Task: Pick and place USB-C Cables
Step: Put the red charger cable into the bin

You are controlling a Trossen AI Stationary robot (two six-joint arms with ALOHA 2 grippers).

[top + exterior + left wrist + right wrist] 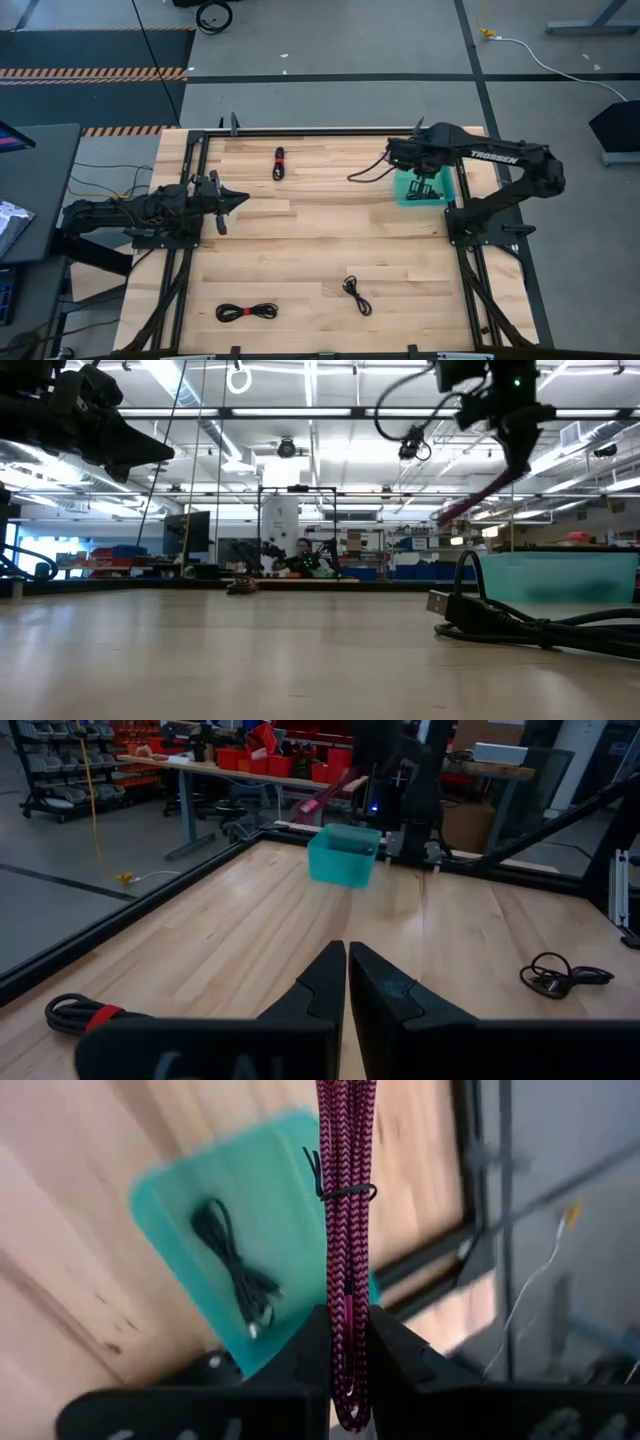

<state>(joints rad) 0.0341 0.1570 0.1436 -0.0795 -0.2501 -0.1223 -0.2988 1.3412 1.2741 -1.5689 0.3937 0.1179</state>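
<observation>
held cable (346,1200): magenta-black braid | bin (290,1230): teal | table (300,250): pale wood | bin cable (235,1280): black

Pale, smooth wooden table (300,240), a braided cloth-sheathed maroon cable (346,1200), and a smooth teal plastic bin (344,856).

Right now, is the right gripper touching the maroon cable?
Touching. The right wrist view shows the right gripper with both fingers pinched on the maroon cable, which hangs over the teal bin.

Maroon cable (346,1230) held over bin; others scattered.
</observation>
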